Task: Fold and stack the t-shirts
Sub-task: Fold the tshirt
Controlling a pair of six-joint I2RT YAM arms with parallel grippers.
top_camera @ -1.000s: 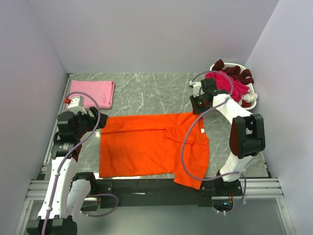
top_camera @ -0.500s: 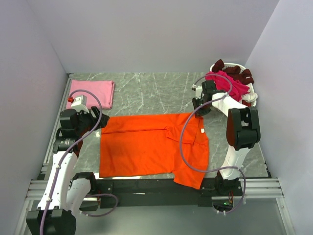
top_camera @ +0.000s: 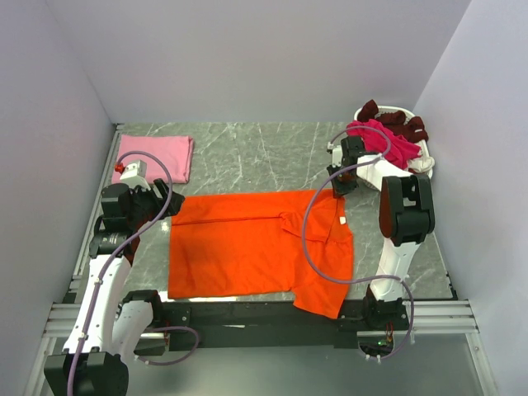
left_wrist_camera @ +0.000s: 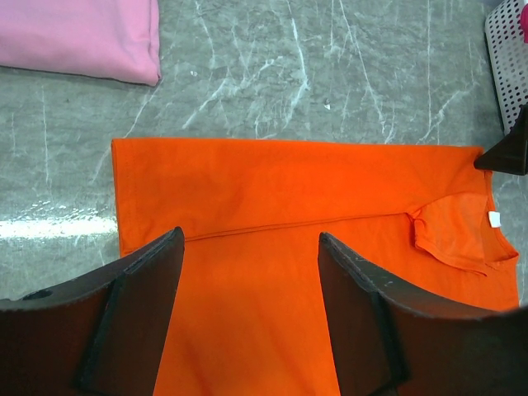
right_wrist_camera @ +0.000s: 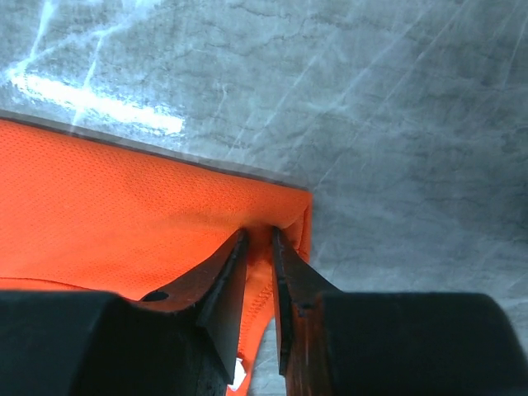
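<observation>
Left edge of orange t-shirt (top_camera: 247, 247) under my left gripper (left_wrist_camera: 249, 238); jaws wide apart, nothing held. Shirt flat, long axis left-right, spanning both arms. My right gripper (right_wrist_camera: 257, 235) pinched on shirt's far right corner. Marble table (top_camera: 264, 153) shows beyond far hem; room for fold judged adequate. Far left: folded pink t-shirt (top_camera: 154, 157). Far right: basket (top_camera: 426, 167) holding magenta and maroon shirts (top_camera: 388, 136).

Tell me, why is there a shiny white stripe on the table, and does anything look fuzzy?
Right wrist view: that stripe is light glare on the glossy table; the right end effector, pinching the orange t-shirt, looks dark and slightly soft. Left wrist view: another glare band; the open left end effector is shadowed. Top external view: even light, fairly sharp.
</observation>
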